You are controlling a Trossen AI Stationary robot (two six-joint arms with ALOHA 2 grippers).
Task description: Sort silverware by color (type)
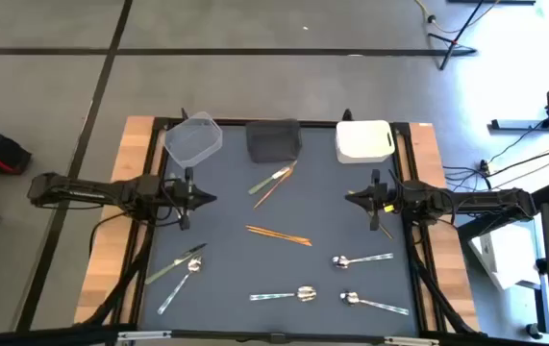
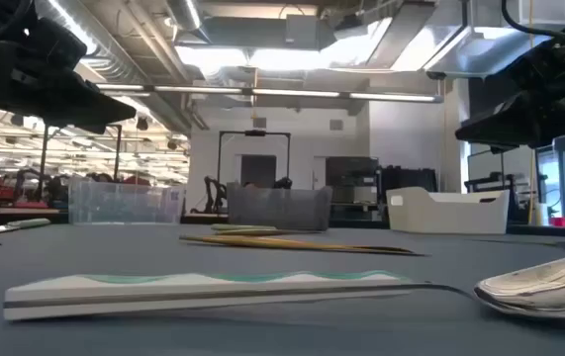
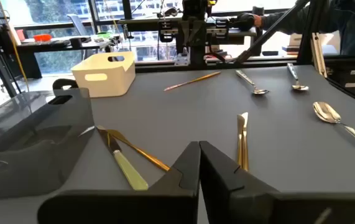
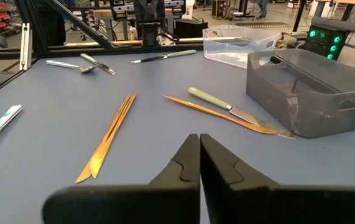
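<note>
Left hand closed; right hand closed.

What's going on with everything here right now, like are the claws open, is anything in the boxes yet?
Left gripper: shut, holding nothing, above the table.
Right gripper: shut, holding nothing, above the table.
Clear bin: looks empty.
Dark bin: looks empty.
White bin: looks empty.
Copper sticks: lying loose mid-table.
Silver spoons: lying flat, unsorted.
Green knife: lying beside the dark bin.

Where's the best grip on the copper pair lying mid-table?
Probably at mid-length on the copper pair, coming straight down with the fingers spanning its narrow width. It lies flat with bare mat around it, roughly midway between the left gripper and right gripper.
</note>
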